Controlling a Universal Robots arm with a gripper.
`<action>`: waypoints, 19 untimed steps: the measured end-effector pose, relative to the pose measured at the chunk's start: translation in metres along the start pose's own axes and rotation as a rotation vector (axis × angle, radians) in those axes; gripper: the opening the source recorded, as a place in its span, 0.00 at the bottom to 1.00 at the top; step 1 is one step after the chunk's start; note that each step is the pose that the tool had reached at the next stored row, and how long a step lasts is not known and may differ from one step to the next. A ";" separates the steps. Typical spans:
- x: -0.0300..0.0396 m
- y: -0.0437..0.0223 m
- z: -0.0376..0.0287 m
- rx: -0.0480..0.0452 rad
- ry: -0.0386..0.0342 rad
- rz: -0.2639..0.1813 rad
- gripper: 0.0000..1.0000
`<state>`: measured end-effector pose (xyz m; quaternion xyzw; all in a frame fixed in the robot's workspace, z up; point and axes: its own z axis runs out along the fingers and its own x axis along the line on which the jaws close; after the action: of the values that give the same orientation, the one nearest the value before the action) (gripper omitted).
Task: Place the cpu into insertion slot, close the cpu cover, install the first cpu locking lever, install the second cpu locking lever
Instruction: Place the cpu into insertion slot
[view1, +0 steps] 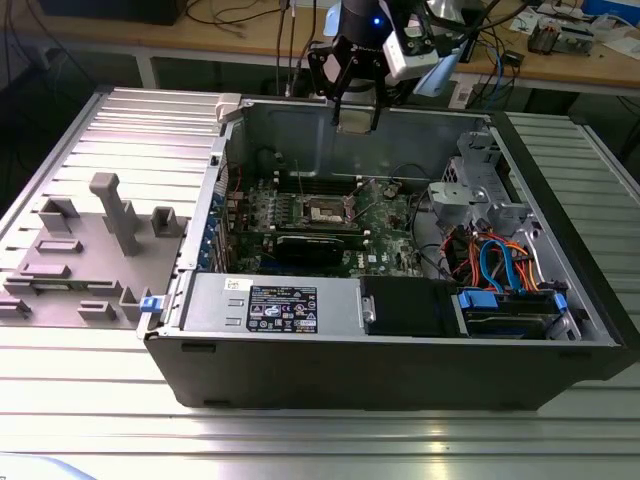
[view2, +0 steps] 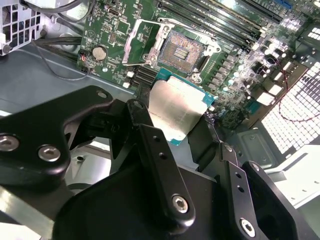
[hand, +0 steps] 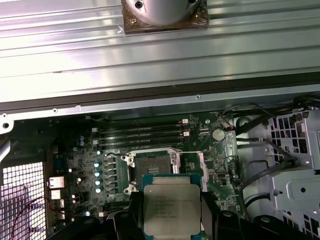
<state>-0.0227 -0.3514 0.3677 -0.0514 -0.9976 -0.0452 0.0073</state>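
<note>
The gripper pinches the cpu by two opposite edges, well above the slot. The cover lies swung open beside the slot. Risks I judge: a tilted or rotated descent damages the slot, and a slipping edge grip drops the cpu onto the board.

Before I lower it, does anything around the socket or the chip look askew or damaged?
Nothing stands out. The end effector holds the silver-grey square cpu by two opposite edges; the dark square insertion slot lies open and empty, with its silvery metal cpu cover swung aside.
</note>
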 end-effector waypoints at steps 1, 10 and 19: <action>0.0000 0.0000 0.0000 0.0000 -0.0003 0.004 0.54; 0.0000 0.0000 0.0000 -0.0008 -0.0038 0.042 0.54; 0.0000 0.0000 0.0000 -0.0011 -0.0052 0.057 0.54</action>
<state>-0.0227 -0.3514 0.3677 -0.0802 -0.9957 -0.0453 0.0060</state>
